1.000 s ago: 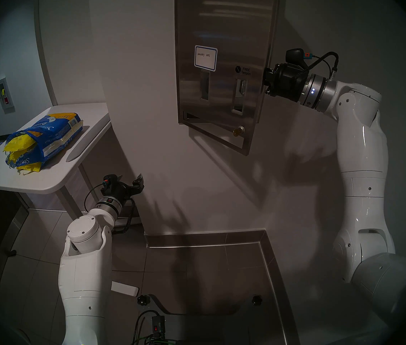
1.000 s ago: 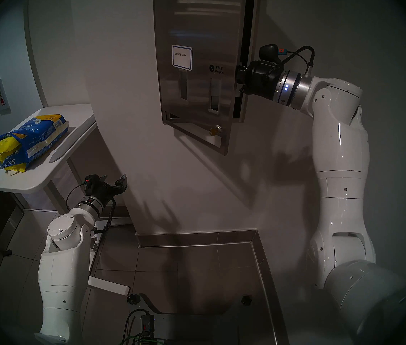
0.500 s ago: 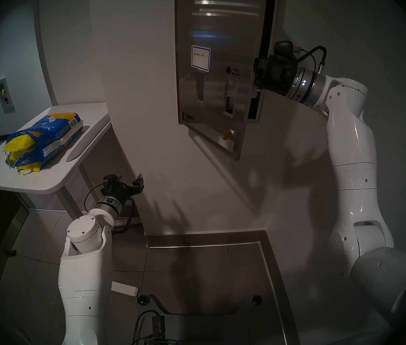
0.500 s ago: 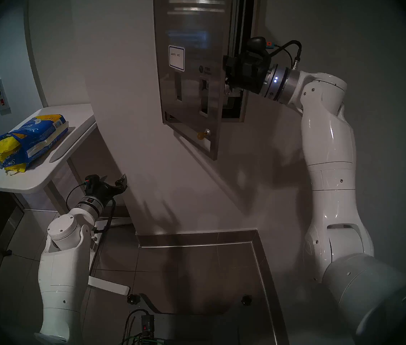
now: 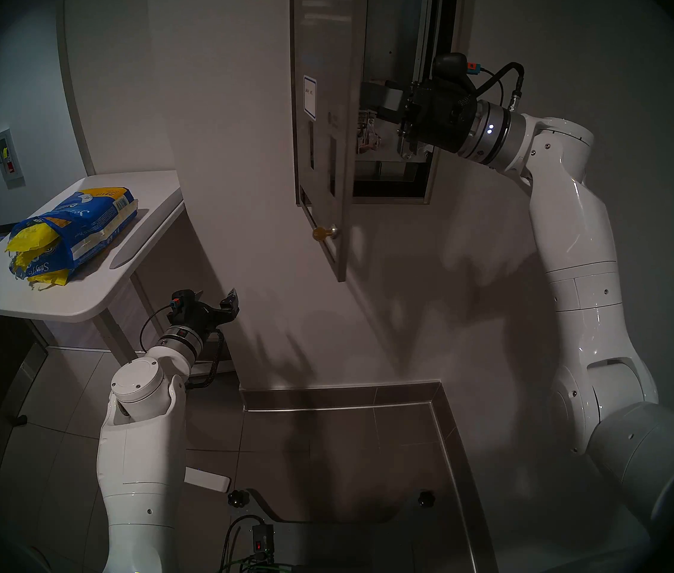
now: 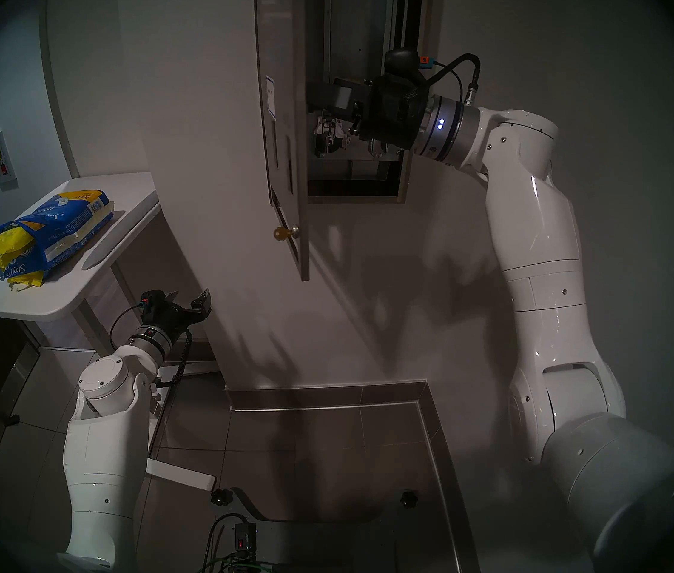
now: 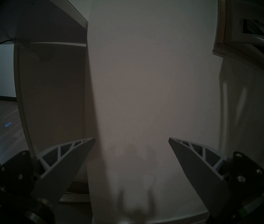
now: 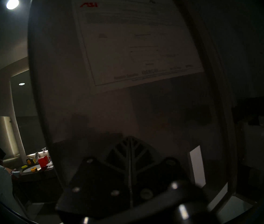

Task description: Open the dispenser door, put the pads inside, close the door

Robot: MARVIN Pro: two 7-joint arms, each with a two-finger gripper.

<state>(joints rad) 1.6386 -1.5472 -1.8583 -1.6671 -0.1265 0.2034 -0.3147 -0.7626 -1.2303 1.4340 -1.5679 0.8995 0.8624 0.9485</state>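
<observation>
Just ahead of the right gripper (image 8: pixel 130 138), whose two fingers are pressed flat together on nothing, stands the inner face of the dispenser door (image 5: pixel 323 138), with its white instruction sheet (image 8: pixel 137 41) filling the wrist view. The panel's long axis runs vertical, hinged on its far side from the hand, and it stands swung well out from the open cabinet (image 5: pixel 393 105); a sideways push from behind looks like the move that would widen it. The pads (image 5: pixel 31 239) lie well off to that hand's far side, spilling from the blue bag (image 5: pixel 75 229) on the white table (image 5: pixel 79 303). The left gripper (image 5: pixel 219 307), fingers spread wide and empty, hangs low just beside the table, so it is much the nearer arm for fetching them.
</observation>
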